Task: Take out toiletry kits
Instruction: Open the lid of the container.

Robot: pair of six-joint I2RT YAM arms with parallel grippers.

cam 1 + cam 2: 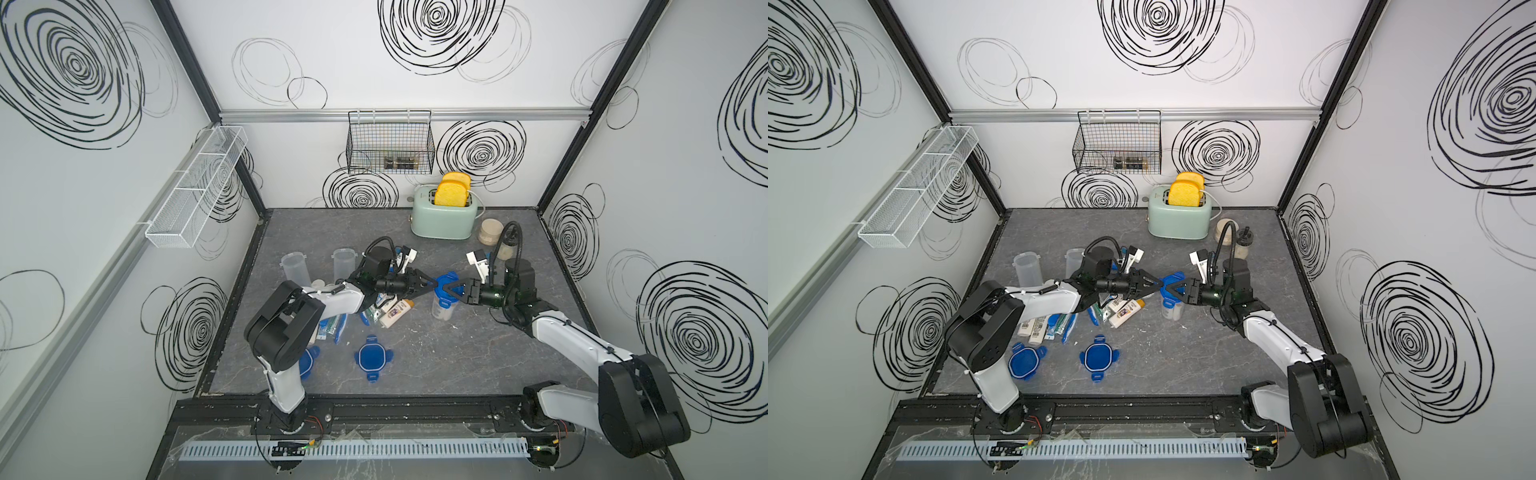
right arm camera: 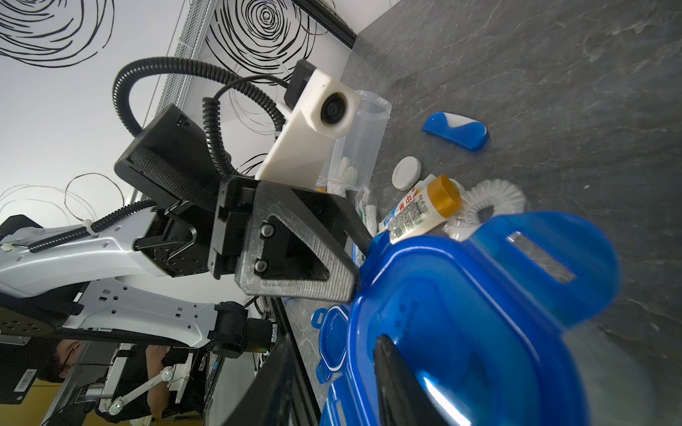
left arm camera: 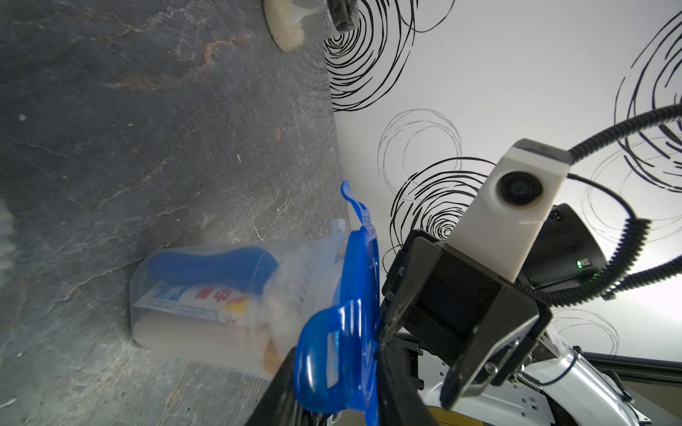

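Blue lid [image 1: 451, 277]: closed on the one sealed container [image 1: 439, 309], so I reckon its toiletry kit [image 3: 206, 291] is not yet out.
Right claw [image 1: 442, 287]: clamped on that lid, steadying it.
Left claw [image 1: 435, 284]: at the lid's clip; I cannot tell its grip.
Loose kits [image 1: 395, 309]: on bench [image 1: 457, 353], beside container.

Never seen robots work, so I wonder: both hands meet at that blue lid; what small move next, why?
Probably the left hand should pull up the clip it straddles: the blue lid still covers the container holding a toiletry kit, and the right hand pinches that lid.
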